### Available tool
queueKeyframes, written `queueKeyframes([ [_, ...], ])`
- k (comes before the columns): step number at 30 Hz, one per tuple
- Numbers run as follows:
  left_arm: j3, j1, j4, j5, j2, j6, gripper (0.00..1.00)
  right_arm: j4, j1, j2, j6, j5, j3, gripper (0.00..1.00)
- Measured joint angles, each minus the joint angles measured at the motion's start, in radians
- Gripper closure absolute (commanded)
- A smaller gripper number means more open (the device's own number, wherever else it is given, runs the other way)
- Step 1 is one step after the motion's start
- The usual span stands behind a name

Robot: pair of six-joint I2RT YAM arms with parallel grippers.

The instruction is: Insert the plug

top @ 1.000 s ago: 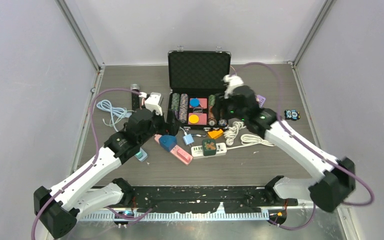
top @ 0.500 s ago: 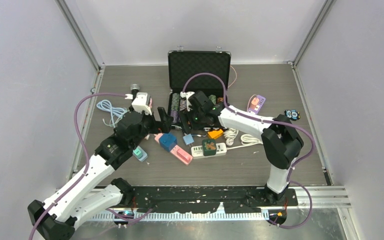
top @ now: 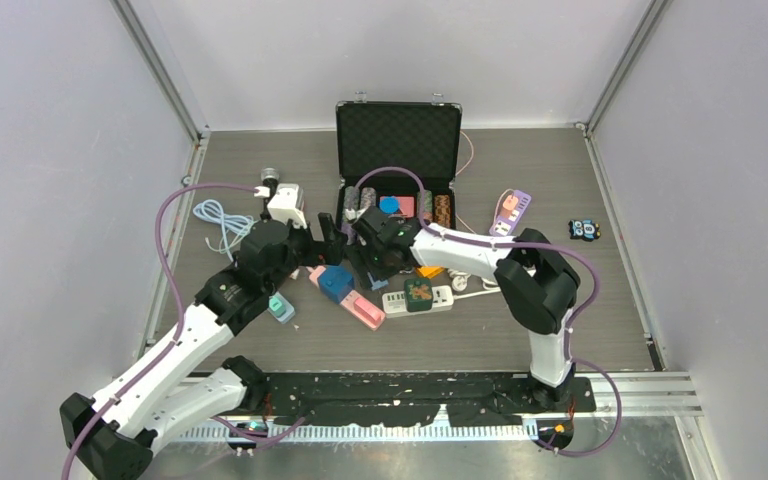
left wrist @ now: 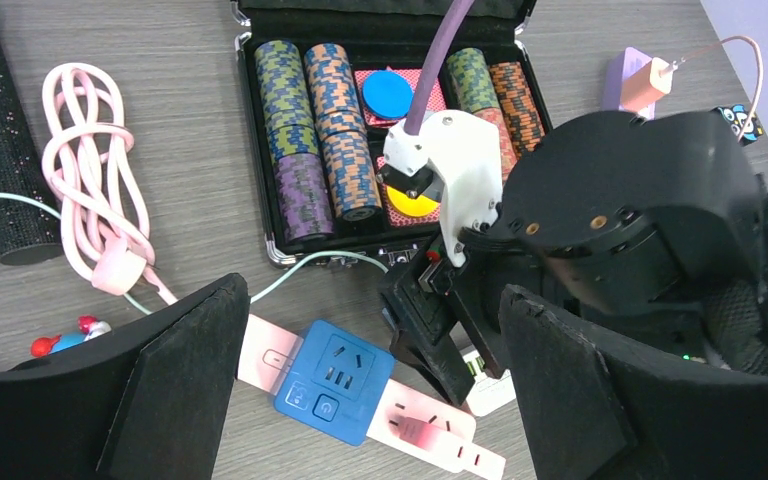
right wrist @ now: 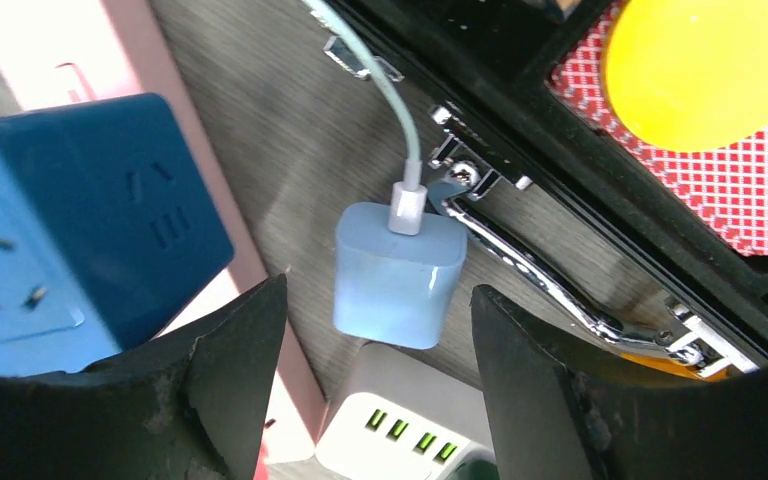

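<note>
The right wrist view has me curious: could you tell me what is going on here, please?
The right gripper hovers over a pale blue charger plug, its open fingers on either side and not yet gripping. The left gripper, also open, hangs near the blue socket cube on the pink power strip.

The plug (right wrist: 400,272) is lying flat on the table (right wrist: 290,150), not sitting in any socket. It is showing as a small pale blue block with rounded corners, and a thin pale green cable (right wrist: 413,150) is running out of a white connector at its upper end. Its lower end is pointing at the white power strip (right wrist: 400,425), just at that strip's edge; its prongs are not showing. The pink power strip (right wrist: 50,60), carrying a blue cube adapter (right wrist: 70,220), is lying just beside the plug, to the left in the right wrist view.
</note>
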Motion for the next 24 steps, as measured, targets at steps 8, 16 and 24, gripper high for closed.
queueKeyframes([
  [8, 0.000, 0.006, 0.000, 0.002, 0.000, 0.000, 0.06, -0.001, 0.011, 0.023, 0.035, 0.116, -0.001, 0.57],
  [16, 0.000, 0.012, 0.000, 0.002, 0.000, 0.000, 0.06, 0.062, 0.019, -0.035, 0.045, 0.171, -0.076, 0.74],
  [24, 0.000, 0.014, -0.004, 0.006, -0.021, 0.000, 0.05, 0.163, 0.017, -0.243, 0.043, 0.209, -0.150, 0.76],
])
